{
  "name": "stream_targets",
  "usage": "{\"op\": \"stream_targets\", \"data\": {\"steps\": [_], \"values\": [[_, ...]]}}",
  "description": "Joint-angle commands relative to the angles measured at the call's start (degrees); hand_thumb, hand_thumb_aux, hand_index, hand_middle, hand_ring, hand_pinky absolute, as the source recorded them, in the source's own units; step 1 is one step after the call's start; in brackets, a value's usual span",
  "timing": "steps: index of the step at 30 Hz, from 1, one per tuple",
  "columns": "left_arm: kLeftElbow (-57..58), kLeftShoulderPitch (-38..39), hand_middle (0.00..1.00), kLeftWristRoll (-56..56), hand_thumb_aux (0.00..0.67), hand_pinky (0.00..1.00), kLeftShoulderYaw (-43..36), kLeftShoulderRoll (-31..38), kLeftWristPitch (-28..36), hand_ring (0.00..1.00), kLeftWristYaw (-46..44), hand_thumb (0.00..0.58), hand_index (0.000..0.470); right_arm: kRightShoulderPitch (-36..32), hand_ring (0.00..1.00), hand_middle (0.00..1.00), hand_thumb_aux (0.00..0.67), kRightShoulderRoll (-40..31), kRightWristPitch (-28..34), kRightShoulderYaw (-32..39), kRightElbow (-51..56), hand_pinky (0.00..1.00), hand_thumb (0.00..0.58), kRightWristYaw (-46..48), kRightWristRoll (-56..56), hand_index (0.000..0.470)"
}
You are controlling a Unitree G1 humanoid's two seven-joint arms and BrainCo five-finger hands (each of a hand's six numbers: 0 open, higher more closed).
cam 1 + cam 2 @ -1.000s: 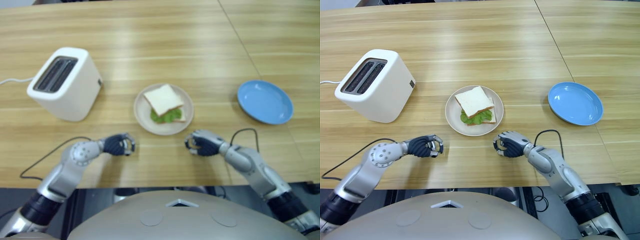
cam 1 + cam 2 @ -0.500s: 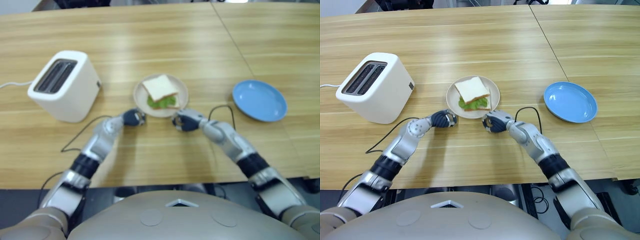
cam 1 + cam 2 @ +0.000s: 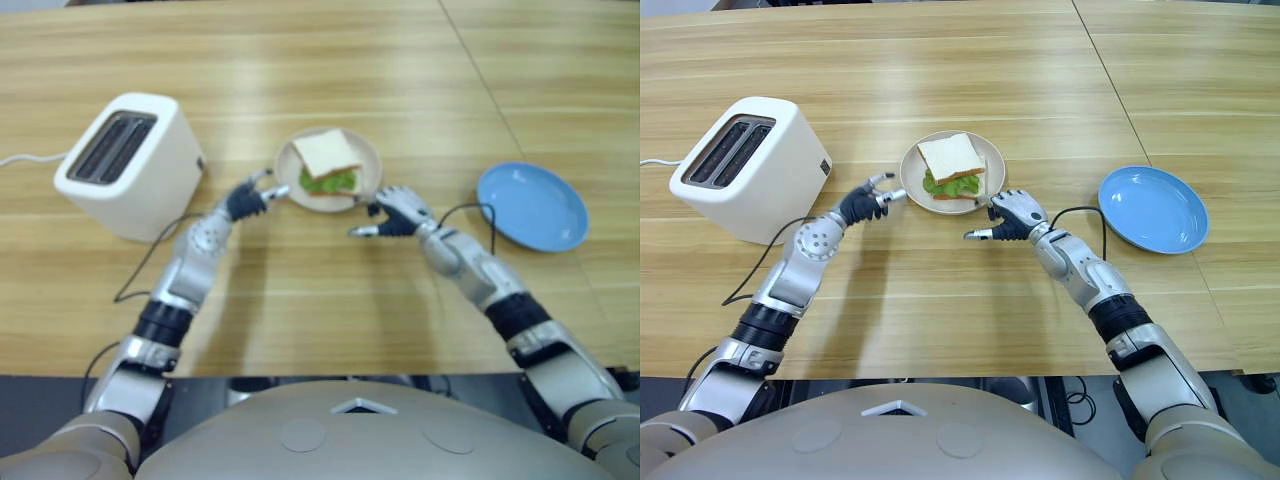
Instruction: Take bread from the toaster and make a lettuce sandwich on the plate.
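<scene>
Two square bread slices, ruffled lettuce between, on round beige plate | boxy white toaster left | left hand and right hand flank plate, fingers spread, empty

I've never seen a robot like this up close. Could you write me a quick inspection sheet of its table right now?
Surface: wooden table, seam on the right.
Job's things: white toaster, no bread sticking out; sandwich with lettuce on the beige plate.
Clutter: empty blue plate at right.
Hands: left hand and right hand open, flanking the beige plate, holding nothing.
Cables: white cord at toaster; black cables by both arms.
Surroundings: grey floor with a coiled black cable beyond the table's near edge.
</scene>
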Motion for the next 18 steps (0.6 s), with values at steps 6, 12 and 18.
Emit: {"op": "stream_targets", "data": {"steps": [6,12,18], "values": [[7.3,-3.8,0.0,-12.1,0.0,0.0,9.4,-11.6,-14.0,0.0,8.3,0.0,0.0,3.1,0.0,0.0,0.0,10.9,-2.6,-15.2,-2.4,0.0,0.0,4.4,30.6,0.0],[15.2,-6.7,0.0,-15.3,0.0,0.0,11.1,-13.6,-17.5,0.0,8.6,0.0,0.0,2.3,0.0,0.0,0.0,15.8,-1.3,-19.3,1.7,0.0,0.0,8.8,38.1,0.0],[15.8,-5.6,0.0,-17.1,0.0,0.0,11.5,-13.8,-19.5,0.0,7.5,0.0,0.0,2.5,0.0,0.0,0.0,17.2,-0.7,-20.5,1.8,0.0,0.0,10.7,38.7,0.0]]}}
